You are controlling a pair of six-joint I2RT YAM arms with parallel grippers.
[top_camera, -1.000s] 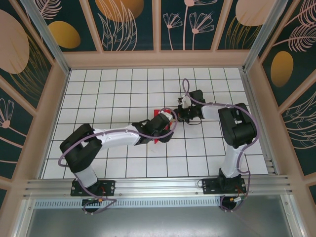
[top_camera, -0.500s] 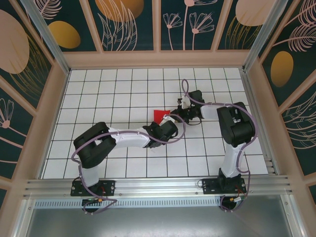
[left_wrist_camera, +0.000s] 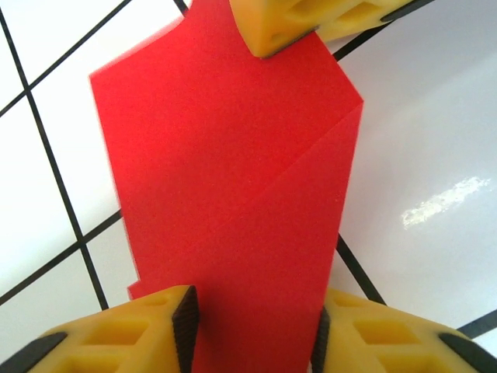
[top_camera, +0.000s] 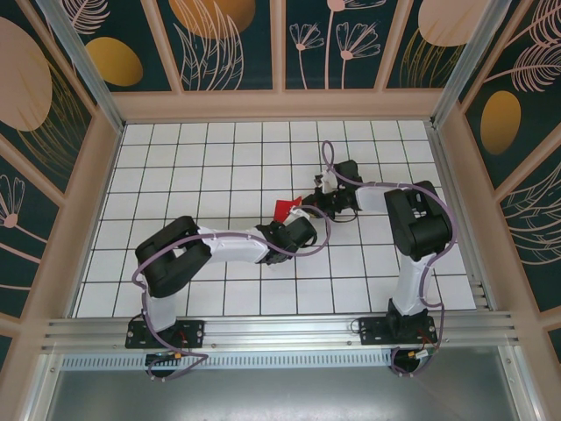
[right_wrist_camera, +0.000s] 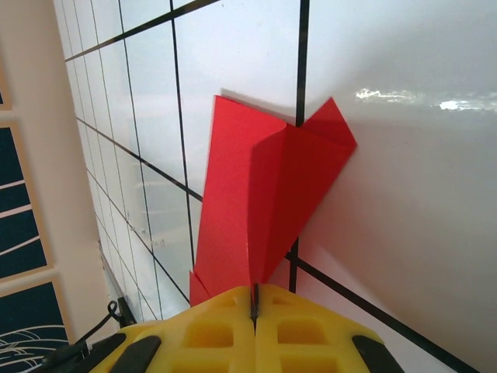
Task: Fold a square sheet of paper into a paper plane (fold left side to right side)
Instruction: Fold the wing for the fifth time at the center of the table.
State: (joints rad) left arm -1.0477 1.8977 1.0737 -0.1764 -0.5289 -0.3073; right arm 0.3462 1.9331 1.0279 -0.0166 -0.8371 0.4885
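Note:
The square sheet of paper [top_camera: 282, 209] is a folded red wedge with a raised crease, lying mid-table on the white tiles. In the right wrist view the paper [right_wrist_camera: 264, 186] fans away from my right gripper [right_wrist_camera: 255, 299], which is shut on its folded edge. From above, that right gripper [top_camera: 308, 207] sits just right of the paper. My left gripper [left_wrist_camera: 252, 330] straddles the near end of the paper [left_wrist_camera: 233, 171], its jaws apart with red paper lying between the pads. The right gripper's yellow fingertip [left_wrist_camera: 279, 23] touches the far end. My left gripper [top_camera: 293, 221] reaches in from the near left.
The table is a white tiled floor [top_camera: 202, 167] with black grid lines, boxed in by beige framed walls [top_camera: 280, 105]. An aluminium rail [top_camera: 280, 331] runs along the near edge by both arm bases. Purple cables loop off each arm.
My left gripper has come down a little, and its jaws have narrowed around the paper. The right gripper has kept its hold and place.

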